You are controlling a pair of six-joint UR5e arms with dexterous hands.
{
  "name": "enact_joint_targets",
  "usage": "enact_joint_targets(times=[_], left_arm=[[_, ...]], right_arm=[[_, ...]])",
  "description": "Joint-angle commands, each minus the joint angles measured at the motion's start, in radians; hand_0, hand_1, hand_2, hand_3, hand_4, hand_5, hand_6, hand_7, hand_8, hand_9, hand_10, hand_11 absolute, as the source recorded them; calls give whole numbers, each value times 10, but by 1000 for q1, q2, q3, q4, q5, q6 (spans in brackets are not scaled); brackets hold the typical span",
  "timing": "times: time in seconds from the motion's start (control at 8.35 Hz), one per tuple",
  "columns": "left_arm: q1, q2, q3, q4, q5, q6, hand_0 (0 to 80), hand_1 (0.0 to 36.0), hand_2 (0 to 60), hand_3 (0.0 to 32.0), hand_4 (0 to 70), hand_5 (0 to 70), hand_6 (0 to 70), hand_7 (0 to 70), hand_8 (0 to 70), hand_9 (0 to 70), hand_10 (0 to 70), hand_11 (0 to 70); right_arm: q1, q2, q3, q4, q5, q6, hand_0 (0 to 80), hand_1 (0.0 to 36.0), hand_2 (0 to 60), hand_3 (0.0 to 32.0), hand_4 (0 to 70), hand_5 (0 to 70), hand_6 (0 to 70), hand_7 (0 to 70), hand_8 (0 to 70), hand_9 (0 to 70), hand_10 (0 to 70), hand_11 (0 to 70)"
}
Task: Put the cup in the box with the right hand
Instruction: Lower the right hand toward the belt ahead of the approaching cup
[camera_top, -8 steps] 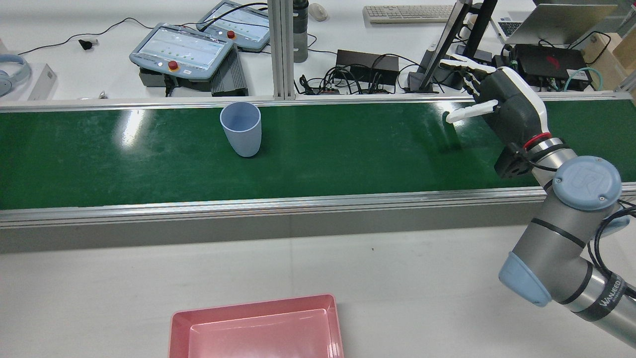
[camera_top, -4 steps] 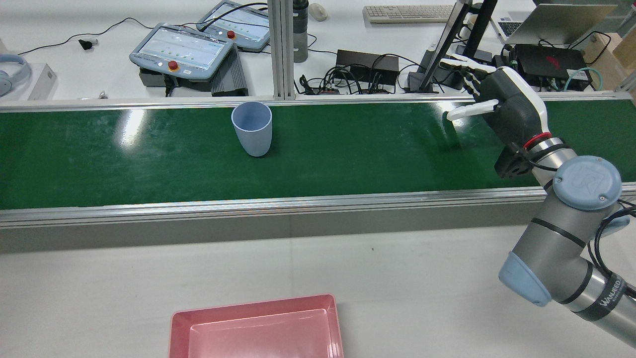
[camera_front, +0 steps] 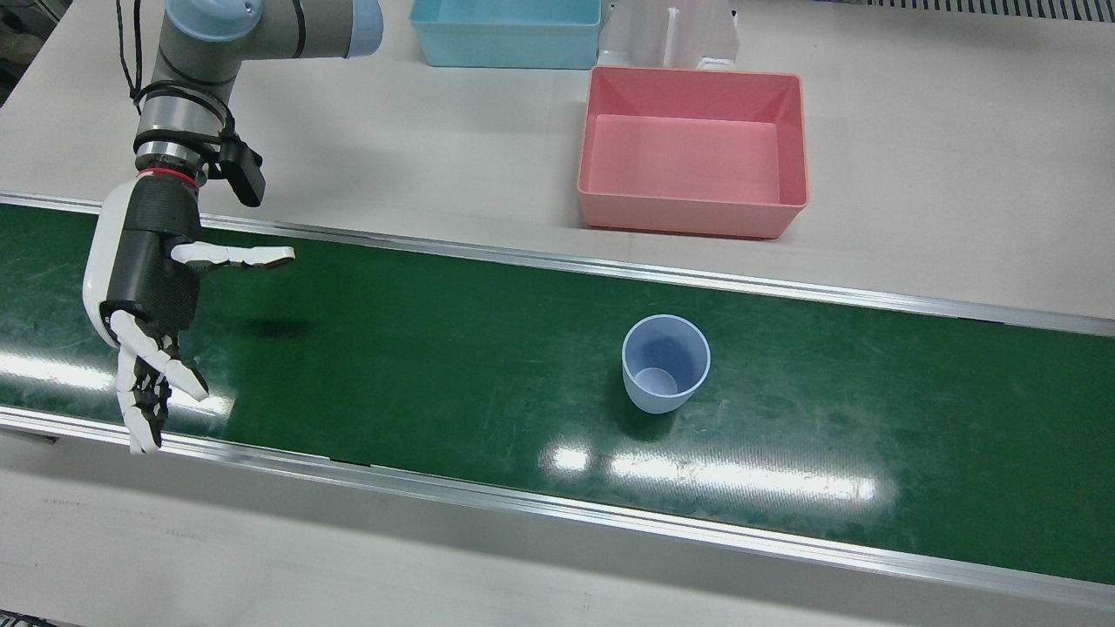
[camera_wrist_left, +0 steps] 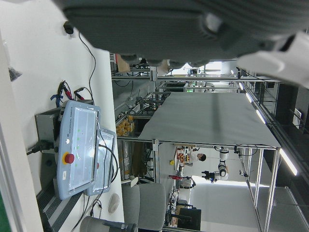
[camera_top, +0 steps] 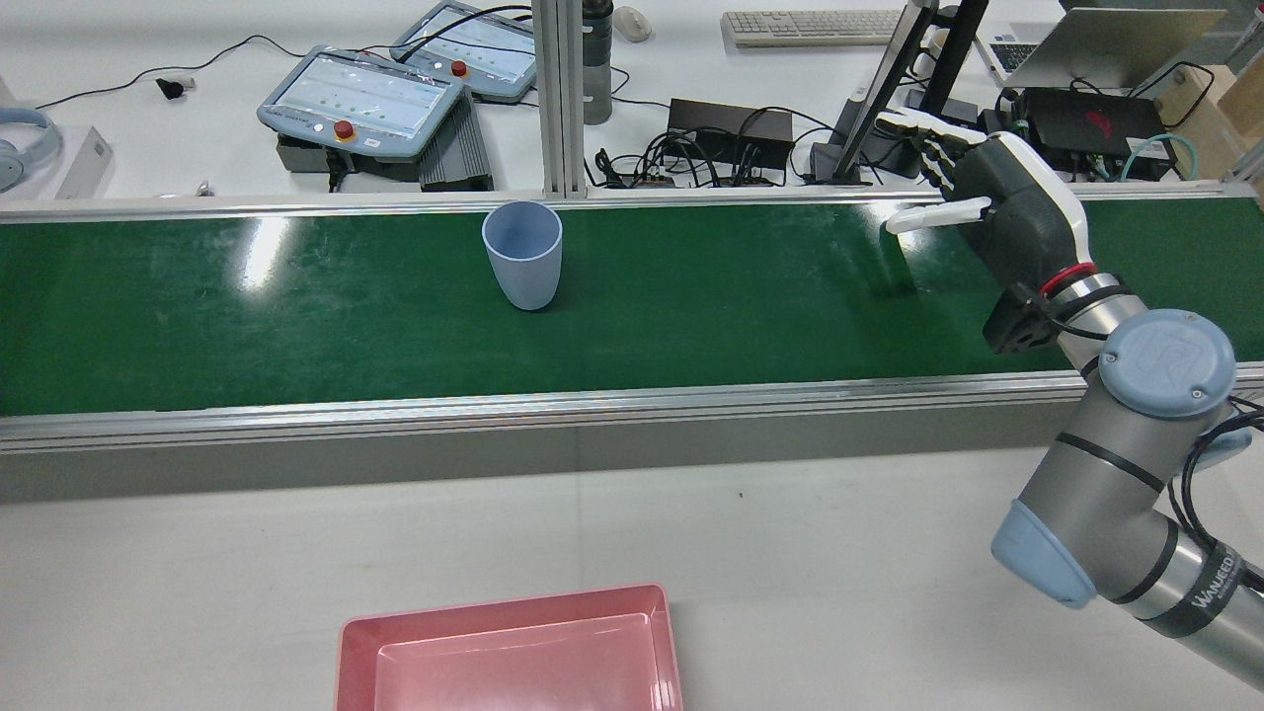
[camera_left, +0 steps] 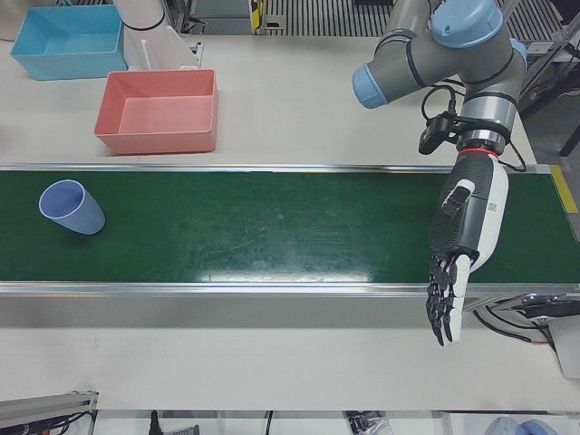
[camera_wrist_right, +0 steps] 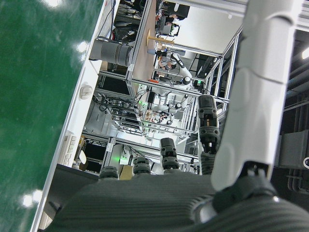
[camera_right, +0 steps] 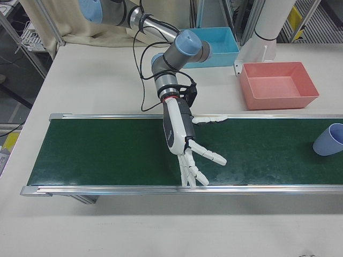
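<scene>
Front view shows the cup [camera_front: 665, 363] upright on the green belt [camera_front: 435, 348], near its middle. Right hand [camera_front: 152, 287], fingers spread and empty, is above the belt's end, well apart from the pink box [camera_front: 692, 152].

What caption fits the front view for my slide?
Open right hand poised over the green conveyor belt, apart from the upright blue cup; the pink box sits empty beside the belt.

"WANEED…" lettering on right arm [camera_top: 1165, 583] band, cut off.
</scene>
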Motion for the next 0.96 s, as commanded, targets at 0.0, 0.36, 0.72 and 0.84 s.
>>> enact_joint_targets(times=[0.0, 0.36, 0.72, 0.84], left_arm=[[-1, 0, 0, 0, 0, 0, 0, 0, 0, 0, 0, 0, 0, 0, 0, 0, 0, 0], [-1, 0, 0, 0, 0, 0, 0, 0, 0, 0, 0, 0, 0, 0, 0, 0, 0, 0], [-1, 0, 0, 0, 0, 0, 0, 0, 0, 0, 0, 0, 0, 0, 0, 0, 0, 0], [-1, 0, 0, 0, 0, 0, 0, 0, 0, 0, 0, 0, 0, 0, 0, 0, 0, 0]], right_arm=[[0, 0, 0, 0, 0, 0, 637, 119, 0, 0, 227, 61, 58, 182, 22, 71, 3, 27], [0, 0, 0, 0, 0, 0, 636, 120, 0, 0, 226, 61, 59, 184, 23, 72, 4, 27], [0, 0, 0, 0, 0, 0, 636, 126, 0, 0, 219, 62, 61, 190, 25, 75, 6, 30], [0, 0, 0, 0, 0, -2, 630, 132, 0, 0, 212, 62, 60, 190, 25, 75, 6, 31]])
